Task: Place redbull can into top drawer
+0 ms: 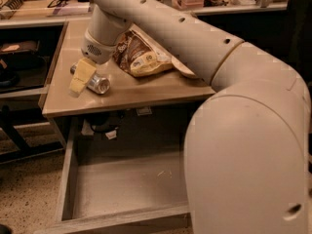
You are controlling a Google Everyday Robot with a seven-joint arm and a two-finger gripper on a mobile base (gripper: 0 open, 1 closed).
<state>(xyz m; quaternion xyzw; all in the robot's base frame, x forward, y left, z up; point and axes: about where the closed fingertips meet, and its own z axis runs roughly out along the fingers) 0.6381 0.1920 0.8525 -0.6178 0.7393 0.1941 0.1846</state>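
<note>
The redbull can (97, 84) lies on its side on the tan table top (136, 89), near the left front corner, with one shiny silver end facing me. My gripper (79, 79), with its yellowish tip, is down at the can and crosses over its middle. The can still rests on the table. The top drawer (126, 184) of grey wood is pulled open below the table, and its smooth bottom is bare. My arm's big white links cover the right side of the view.
A brown and cream snack bag (141, 55) lies on the table just right of the can. A sliver of the cream bowl (184, 72) shows behind my arm. Dark shelves stand to the left, and a cluttered bench is behind.
</note>
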